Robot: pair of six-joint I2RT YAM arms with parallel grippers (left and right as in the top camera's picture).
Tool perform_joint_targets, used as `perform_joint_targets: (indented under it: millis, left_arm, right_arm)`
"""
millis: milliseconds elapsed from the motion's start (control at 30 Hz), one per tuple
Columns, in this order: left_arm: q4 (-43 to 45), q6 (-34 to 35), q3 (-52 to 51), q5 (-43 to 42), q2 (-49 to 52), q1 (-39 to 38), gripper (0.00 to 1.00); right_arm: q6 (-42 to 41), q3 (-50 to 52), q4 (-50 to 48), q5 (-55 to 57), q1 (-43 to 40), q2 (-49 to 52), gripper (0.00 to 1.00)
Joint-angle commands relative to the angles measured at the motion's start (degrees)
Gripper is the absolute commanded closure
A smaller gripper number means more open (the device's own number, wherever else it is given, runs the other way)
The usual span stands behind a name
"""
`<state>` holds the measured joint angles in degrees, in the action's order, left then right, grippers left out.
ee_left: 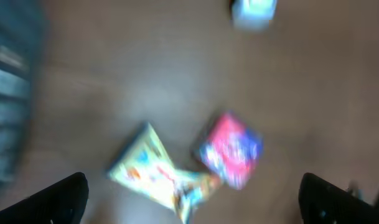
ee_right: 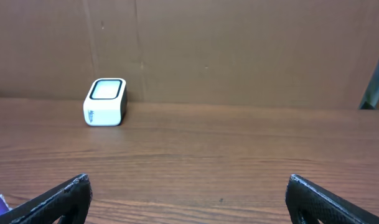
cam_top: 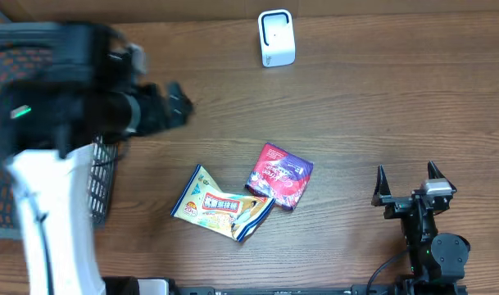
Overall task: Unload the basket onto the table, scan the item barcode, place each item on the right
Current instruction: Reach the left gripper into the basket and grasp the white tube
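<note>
- Left hand (cam_top: 179, 105), blurred, hovers over the desk's (cam_top: 356, 98) left side, fingers spread wide, holding nothing.
- Right hand (cam_top: 406, 174) sits at the right, fully spread, empty.
- Yellow packet (cam_top: 222, 205) and pink packet (cam_top: 279, 175) lie touching mid-desk.
- White scanner (cam_top: 276, 38) stands at the far edge.

The left packet (cam_top: 222, 205) touches the right packet (cam_top: 279, 174), scanner (cam_top: 276, 38) behind them, basket (cam_top: 102, 184) to their left.

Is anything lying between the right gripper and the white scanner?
No. The right wrist view shows only bare wooden table between the open right gripper and the white scanner.
</note>
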<state>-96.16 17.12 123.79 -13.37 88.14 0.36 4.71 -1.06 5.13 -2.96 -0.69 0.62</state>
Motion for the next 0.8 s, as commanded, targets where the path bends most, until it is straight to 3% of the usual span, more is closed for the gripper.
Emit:
perform_joint_targets:
  millis: [0, 133, 267, 367, 633, 767]
  left_arm:
    - [-0.63, -2.12, 13.09, 4.92, -1.42, 11.08, 0.0]
    - [0.85, 0.72, 15.78, 19.19, -0.28, 30.08, 0.0]
    - [2.84, 4.28, 14.27, 19.3, 3.96, 38.03, 0.0]
    - [2.93, 4.39, 14.27, 17.86, 8.59, 40.48, 0.0]
    - [2.56, -3.52, 14.27, 10.91, 23.76, 41.27, 0.0]
    - [-0.55, -7.85, 14.27, 7.74, 30.69, 41.22, 0.05]
  right_arm:
    - [-0.22, 0.57, -0.42, 0.35, 0.09, -0.46, 0.0]
    - [-0.22, 0.57, -0.42, 0.35, 0.09, -0.46, 0.0]
    - [-0.22, 0.57, -0.42, 0.35, 0.09, -0.46, 0.0]
    - [-0.22, 0.57, -0.42, 0.35, 0.09, -0.46, 0.0]
    - [-0.22, 0.57, -0.42, 0.35, 0.09, -0.46, 0.0]
    - [-0.22, 0.57, -0.42, 0.35, 0.09, -0.46, 0.0]
